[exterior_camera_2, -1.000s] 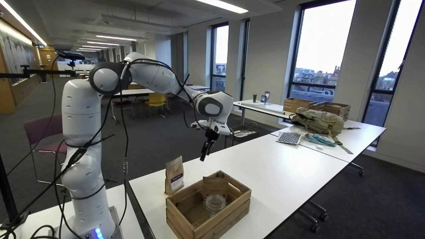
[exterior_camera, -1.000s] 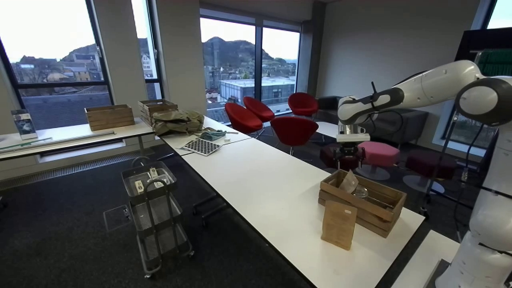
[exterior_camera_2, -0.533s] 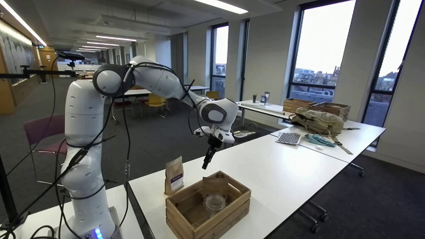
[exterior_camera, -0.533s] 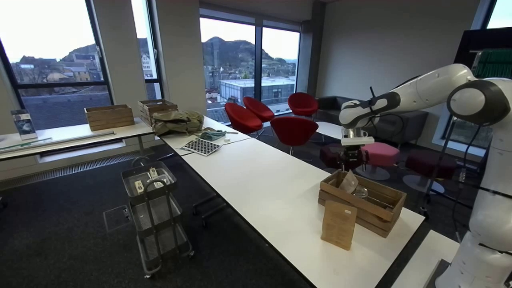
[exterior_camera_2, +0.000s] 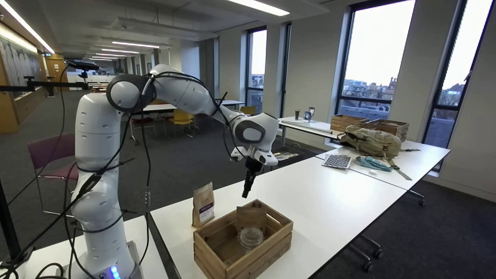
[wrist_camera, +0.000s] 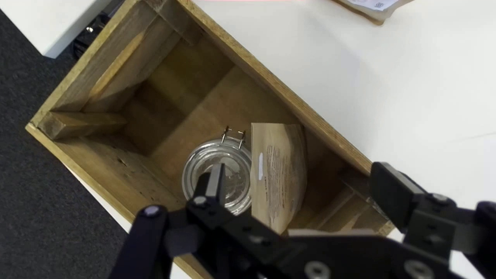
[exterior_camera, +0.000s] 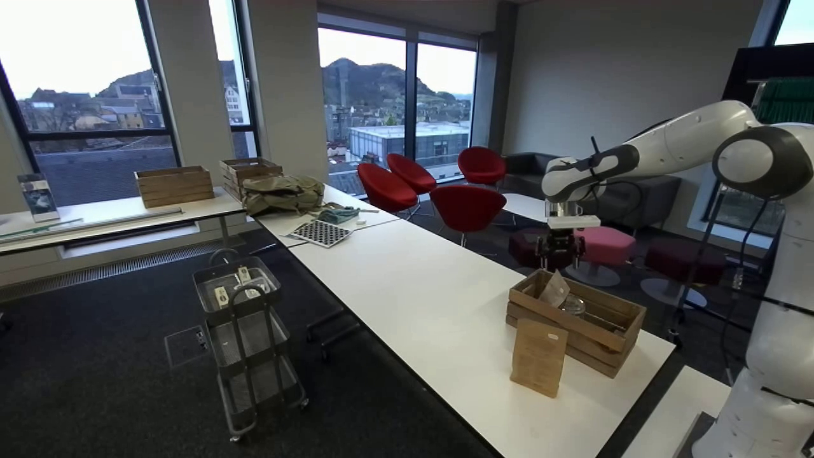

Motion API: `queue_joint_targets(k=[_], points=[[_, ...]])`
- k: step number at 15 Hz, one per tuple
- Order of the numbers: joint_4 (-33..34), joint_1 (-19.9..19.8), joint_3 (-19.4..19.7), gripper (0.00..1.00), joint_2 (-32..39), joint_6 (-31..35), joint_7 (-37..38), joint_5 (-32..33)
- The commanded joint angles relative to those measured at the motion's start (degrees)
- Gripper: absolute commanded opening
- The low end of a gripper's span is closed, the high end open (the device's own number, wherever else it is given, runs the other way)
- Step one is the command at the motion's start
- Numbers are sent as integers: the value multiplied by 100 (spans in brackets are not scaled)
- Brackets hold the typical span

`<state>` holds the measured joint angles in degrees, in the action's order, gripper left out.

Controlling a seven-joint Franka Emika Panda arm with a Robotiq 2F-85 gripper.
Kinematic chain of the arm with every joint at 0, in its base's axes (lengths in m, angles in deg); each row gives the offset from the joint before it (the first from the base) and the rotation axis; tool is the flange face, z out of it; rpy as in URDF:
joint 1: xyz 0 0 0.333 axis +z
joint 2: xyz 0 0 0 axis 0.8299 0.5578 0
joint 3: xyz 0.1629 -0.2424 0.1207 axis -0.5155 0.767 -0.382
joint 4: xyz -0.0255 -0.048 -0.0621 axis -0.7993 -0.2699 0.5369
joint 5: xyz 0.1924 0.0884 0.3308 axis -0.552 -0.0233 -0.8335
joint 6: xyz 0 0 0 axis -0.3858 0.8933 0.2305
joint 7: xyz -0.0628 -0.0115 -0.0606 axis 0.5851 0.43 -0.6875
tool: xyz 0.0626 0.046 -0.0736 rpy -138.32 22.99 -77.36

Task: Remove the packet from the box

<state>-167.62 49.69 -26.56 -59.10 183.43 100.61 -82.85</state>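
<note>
- One brown paper packet is sitting tilted inside the wooden box, which is resting on the white counter.
- In the wrist view it is showing you lines of small dark print and a pale, narrow mark; one edge is running straight while the opposite side is bulging.
- A clip-top glass jar is sitting just beside it.
- Your arm is arching up and over, then sloping down toward the box in both exterior views.
- Your hand is hanging higher than the box's rim, pointing down and slanting slightly in an exterior view.
- Its fingers are standing well apart and gripping nothing; in the wrist view, you are seeing the packet between them, one finger overlapping the jar and the other the rim.
- A labelled paper bag is standing on the counter near the box.
</note>
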Motion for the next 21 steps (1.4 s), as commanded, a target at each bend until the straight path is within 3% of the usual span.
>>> queue_joint_targets(k=[1, 4, 12, 21], points=[[-195, -103, 31, 100, -125, 406, -372, -107], [-176, -186, 84, 100, 31, 471, -243, -279], [-133, 16, 10, 100, -26, 456, 85, 136], [240, -67, 92, 100, 734, 366, 325, -75]])
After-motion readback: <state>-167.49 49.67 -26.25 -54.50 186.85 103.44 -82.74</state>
